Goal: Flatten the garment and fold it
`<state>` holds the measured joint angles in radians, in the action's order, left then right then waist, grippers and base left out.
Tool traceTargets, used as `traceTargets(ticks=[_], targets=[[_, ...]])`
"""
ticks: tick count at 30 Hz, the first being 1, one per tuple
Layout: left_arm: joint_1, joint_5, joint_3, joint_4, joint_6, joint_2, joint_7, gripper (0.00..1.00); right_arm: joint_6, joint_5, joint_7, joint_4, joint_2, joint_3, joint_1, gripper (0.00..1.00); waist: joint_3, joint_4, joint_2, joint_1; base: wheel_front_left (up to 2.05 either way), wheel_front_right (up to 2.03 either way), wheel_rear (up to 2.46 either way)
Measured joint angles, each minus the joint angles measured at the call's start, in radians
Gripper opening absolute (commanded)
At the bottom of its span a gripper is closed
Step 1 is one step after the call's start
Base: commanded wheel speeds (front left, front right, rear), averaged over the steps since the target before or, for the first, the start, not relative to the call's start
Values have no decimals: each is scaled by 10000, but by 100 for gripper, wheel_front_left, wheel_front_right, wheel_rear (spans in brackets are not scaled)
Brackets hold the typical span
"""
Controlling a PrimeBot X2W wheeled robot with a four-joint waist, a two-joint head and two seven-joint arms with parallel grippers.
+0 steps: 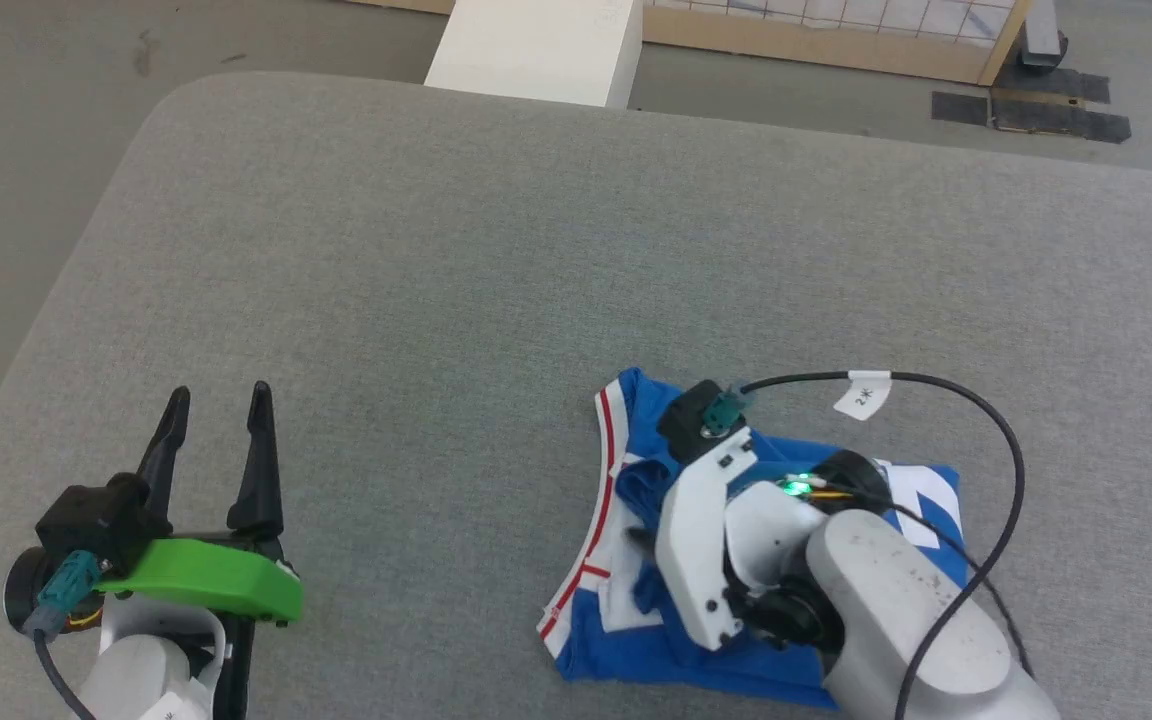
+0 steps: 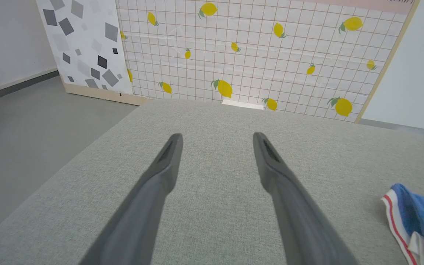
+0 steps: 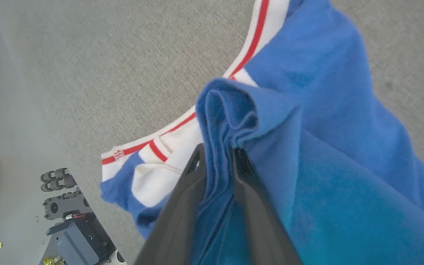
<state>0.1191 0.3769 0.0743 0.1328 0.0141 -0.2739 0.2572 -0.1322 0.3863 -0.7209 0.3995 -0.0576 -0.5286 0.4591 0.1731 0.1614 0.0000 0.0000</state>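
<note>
The garment lies in a crumpled heap on the grey surface, down at about 5 o'clock in the head view. The right claw pinches a bunched blue fold near the middle of the heap, its two fingers close together on the cloth. The left claw hangs over bare surface at about 8 o'clock, well apart from the shirt, with its fingers spread wide. The shirt looks soft, light and floppy, so I think it will sag and bunch when lifted. A good place to hold it seems to be the red-and-white striped edge on the heap's 9 o'clock side.
</note>
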Motion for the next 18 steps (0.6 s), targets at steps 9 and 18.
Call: traceTargets(ticks=[9,18], targets=[[-34,-2,-138,25,31,19,0,100,0,2546,1576,-1396,102,-869,643,100,-268,-554,0,0,0,0,0],[-347,-4,-326,-253,-65,-15,0,100,2,17,1384,-2243,-991,2178,-583,100,-645,-1405,0,0,0,0,0]])
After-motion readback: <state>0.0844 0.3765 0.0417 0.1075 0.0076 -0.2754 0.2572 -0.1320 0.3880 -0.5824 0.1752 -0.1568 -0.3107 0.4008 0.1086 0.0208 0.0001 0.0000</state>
